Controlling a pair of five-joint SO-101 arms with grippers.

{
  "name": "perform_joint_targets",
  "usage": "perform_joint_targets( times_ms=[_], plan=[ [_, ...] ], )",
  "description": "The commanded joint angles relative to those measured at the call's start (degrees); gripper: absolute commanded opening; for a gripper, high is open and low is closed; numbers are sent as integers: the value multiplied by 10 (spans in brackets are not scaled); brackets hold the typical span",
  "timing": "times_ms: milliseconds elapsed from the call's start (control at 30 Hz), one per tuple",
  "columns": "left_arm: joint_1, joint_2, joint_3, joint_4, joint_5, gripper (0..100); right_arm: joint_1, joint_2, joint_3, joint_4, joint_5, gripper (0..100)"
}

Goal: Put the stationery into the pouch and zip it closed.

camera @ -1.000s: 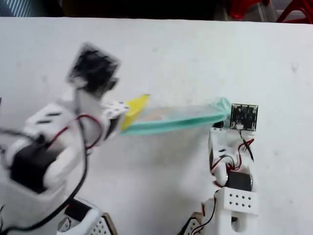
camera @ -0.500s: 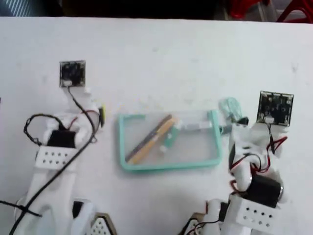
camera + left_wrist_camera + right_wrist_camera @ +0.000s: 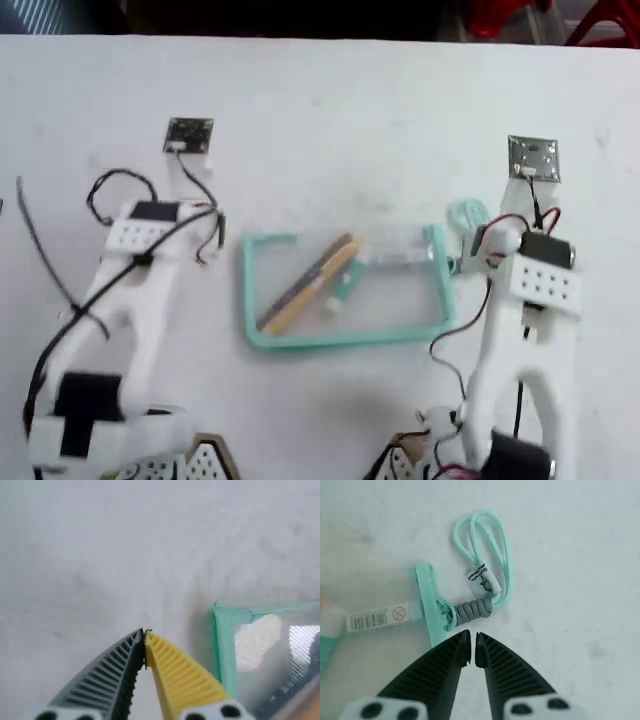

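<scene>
Arms have pulled back. Left tool (image 3: 145, 637) and right tool (image 3: 472, 642) are both pinched together, holding nothing. Between them the pouch (image 3: 248, 290), held up a second ago, now lies flat on the counter (image 3: 330, 120), pencil (image 3: 305, 285) inside. Job looks about done.

Just beyond the right gripper (image 3: 470, 647), a white label (image 3: 377, 617) carries a crossed-circle sign; its print and the cord tag (image 3: 481, 577) are unreadable.

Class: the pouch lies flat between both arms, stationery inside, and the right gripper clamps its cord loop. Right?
Not quite. In the right wrist view the right gripper is shut on nothing, just short of the cord loop. Rest holds.
</scene>
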Motion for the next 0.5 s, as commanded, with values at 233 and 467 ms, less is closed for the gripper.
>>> perform_joint_targets(
  times_ms=[233,467],
  plan=[
    [44,167,-136,78,10,22,22,204,-80,-91,-14,17],
    [93,168,-135,24,42,22,-7,239,-84,-91,11,17]
  ],
)
